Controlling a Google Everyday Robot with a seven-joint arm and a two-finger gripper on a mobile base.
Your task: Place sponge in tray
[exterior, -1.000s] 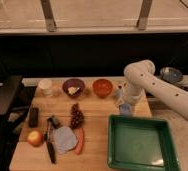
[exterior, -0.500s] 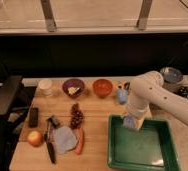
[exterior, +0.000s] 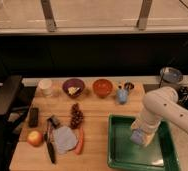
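Sponge (exterior: 138, 136), a small light-blue soft block, is being let go by the gripper (exterior: 139, 135) low over the large dark-green plastic tray (exterior: 118, 150); it looks light and squashy, best held across its short sides. Farther off, a blue cup (exterior: 121, 96), orange bowl (exterior: 102, 87) and purple bowl (exterior: 73, 87) stand well clear on the wooden table (exterior: 94, 117).

A glossy green plastic tray (exterior: 121, 150) catches the light on a pale wooden tabletop (exterior: 94, 110). Over the tray, the smooth white-shelled arm's end effector (exterior: 138, 137) is letting go of a soft, matt light-blue sponge (exterior: 137, 135). Nearby lies a matt grey-blue cloth (exterior: 64, 139).
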